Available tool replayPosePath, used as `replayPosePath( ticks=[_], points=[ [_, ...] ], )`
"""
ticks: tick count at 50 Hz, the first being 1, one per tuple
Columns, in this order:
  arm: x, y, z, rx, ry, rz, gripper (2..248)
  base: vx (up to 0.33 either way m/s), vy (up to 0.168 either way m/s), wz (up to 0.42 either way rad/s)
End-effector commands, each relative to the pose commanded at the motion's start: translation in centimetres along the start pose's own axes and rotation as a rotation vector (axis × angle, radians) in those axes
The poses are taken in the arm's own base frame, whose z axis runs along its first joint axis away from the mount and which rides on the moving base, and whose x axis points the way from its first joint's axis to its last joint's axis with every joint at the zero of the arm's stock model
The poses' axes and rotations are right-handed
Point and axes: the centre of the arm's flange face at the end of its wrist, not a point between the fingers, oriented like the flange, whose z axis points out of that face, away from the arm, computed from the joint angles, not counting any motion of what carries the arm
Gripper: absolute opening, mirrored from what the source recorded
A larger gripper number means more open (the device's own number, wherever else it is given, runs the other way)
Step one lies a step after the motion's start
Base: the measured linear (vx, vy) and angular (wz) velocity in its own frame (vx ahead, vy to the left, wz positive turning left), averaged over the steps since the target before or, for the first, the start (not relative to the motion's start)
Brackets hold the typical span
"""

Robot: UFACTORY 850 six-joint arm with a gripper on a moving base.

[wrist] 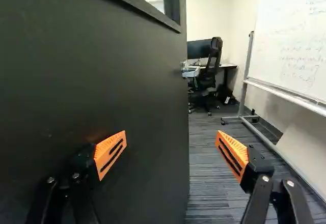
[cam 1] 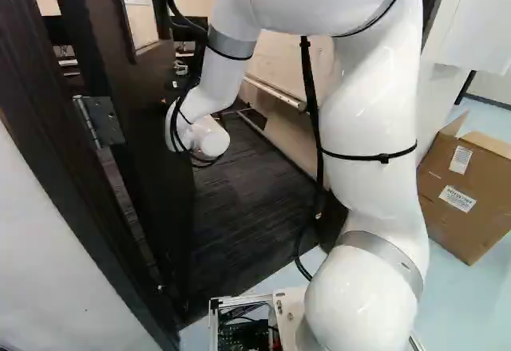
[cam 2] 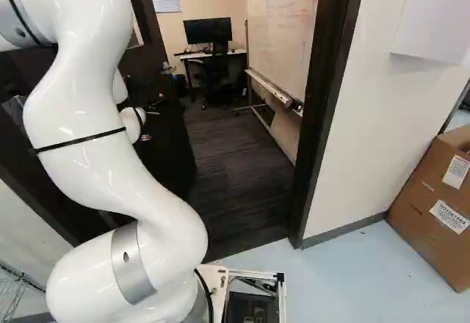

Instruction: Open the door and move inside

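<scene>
Black door (wrist: 142,66) open; fingers (wrist: 109,154) spread near it.

The left base view is looking ahead and slightly down from behind the white arm (cam 1: 371,112), on its left, near the door (cam 1: 152,151). The right base view is facing the same doorway from the arm's right, taking in more of the room. Both are sharing the cardboard box (cam 2: 422,246). The wrist view is facing into the room close beside the door, sharing the whiteboard (wrist: 295,35) and office chair (wrist: 213,58) with the right base view.
</scene>
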Motion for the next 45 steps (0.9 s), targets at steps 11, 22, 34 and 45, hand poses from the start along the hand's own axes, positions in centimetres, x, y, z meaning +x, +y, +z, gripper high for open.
replayPosePath(
  ticks=[11,22,34,45],
  points=[
    [0.0,-0.7,0.2,0.042,0.013,-0.016,247,0.000,0.000,0.000],
    [0.0,-1.0,0.4,0.056,0.018,-0.020,247,0.000,0.000,0.000],
    [0.0,-1.3,0.5,0.066,0.019,-0.023,247,0.000,0.000,0.000],
    [0.0,-1.7,0.6,0.095,0.020,-0.035,247,0.000,0.000,0.000]
  ],
)
